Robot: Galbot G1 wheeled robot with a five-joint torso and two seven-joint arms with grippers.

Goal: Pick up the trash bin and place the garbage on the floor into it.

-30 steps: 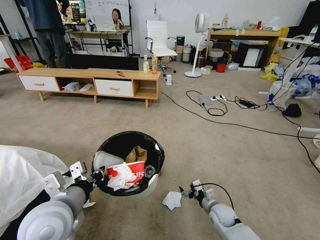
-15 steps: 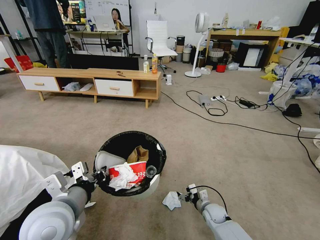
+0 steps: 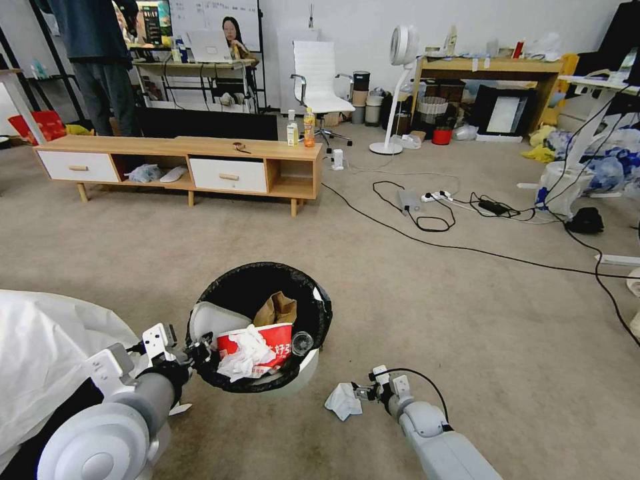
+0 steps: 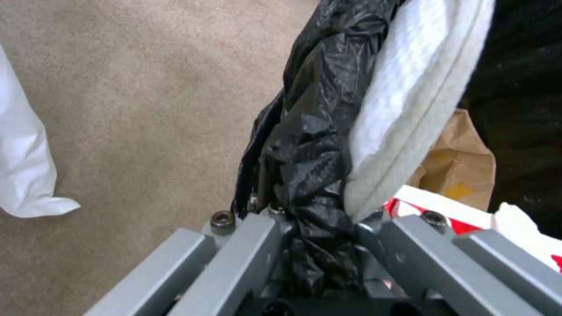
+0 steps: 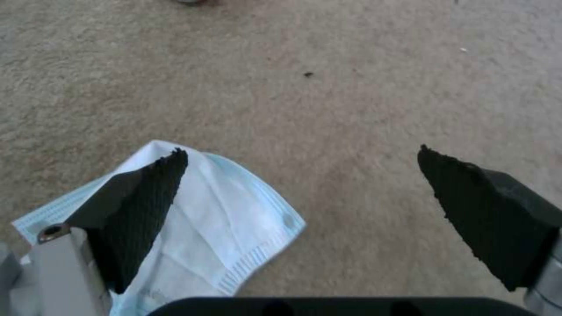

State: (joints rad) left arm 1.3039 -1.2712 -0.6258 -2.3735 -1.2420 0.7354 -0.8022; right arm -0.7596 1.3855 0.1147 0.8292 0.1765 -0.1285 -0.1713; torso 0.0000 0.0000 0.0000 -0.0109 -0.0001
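The trash bin (image 3: 303,373) shows little of its white wall, the rest being covered by its black liner (image 4: 310,145) and the left gripper (image 3: 197,353). One finger (image 5: 140,210) of the right gripper (image 5: 304,219) hides part of the white-and-blue mask (image 5: 222,237), which the picture's edge also cuts off.

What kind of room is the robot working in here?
Probably an office or lab workspace: a carpeted floor crossed by cables, a whiteboard, a desk and a white office chair.
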